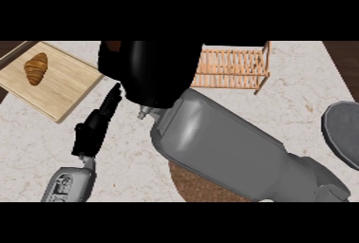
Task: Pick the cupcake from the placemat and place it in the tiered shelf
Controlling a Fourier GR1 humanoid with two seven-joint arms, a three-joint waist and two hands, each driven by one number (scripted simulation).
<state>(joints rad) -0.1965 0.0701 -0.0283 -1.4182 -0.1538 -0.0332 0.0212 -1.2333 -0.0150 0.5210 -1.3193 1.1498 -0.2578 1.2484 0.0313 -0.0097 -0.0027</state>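
Pale marbled stone formed the bench (301, 71), and the robot's big grey right forearm (231, 152) ran across it from the near right toward the far middle. Its black right hand (151, 71) sat at the far end of that arm, bulky and dark; whether its fingers were curled or spread could not be told, and no cupcake showed anywhere in view. Just right of that hand stood the light wooden slatted tiered shelf (235, 69). A brown woven round placemat (200, 187) peeked out from under the forearm at the near edge. On the left, the black left hand (98, 126) pointed away with straight fingers. A golden croissant (36, 68) lay on a pale wooden cutting board (67, 90) at the far left.
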